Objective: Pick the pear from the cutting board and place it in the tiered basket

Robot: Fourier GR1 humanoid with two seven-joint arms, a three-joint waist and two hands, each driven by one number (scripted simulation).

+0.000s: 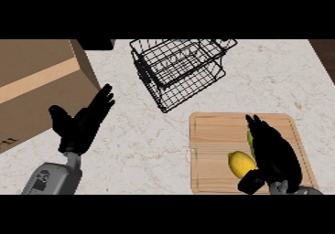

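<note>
Pear [241,163] lies on cutting board [211,132], not picked yet; tiered basket [180,68] at 11 o'clock. Right hand [275,151] at pear's 3 o'clock, fingers straight, holding nothing; left hand [79,128] rests open.

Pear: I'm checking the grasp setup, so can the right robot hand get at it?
Probably yes: the right robot hand is open just beside the pear on the cutting board, with nothing between them.
</note>
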